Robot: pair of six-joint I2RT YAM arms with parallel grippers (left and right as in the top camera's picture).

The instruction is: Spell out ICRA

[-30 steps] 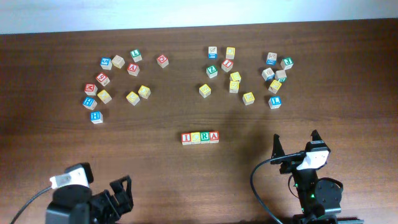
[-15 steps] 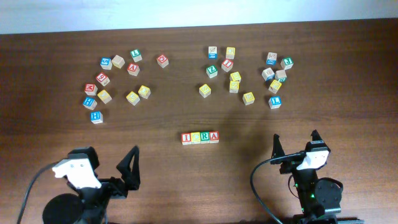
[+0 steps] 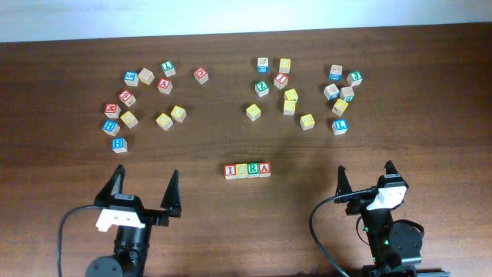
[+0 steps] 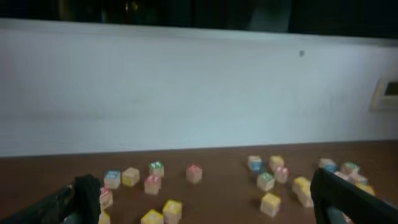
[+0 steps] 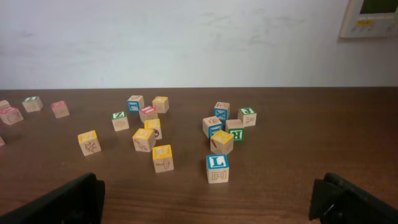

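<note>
Swinging round to face up-table, the left gripper (image 3: 144, 175) now parks at seven o'clock, jaws wide and empty, mirroring the right gripper (image 3: 366, 171), unmoved at five, equally agape. Just ahead at six, ICRA (image 3: 247, 170) sits in one touching row, letters in order: looks finished, with spare cubes (image 3: 290, 95) scattered toward twelve.
</note>
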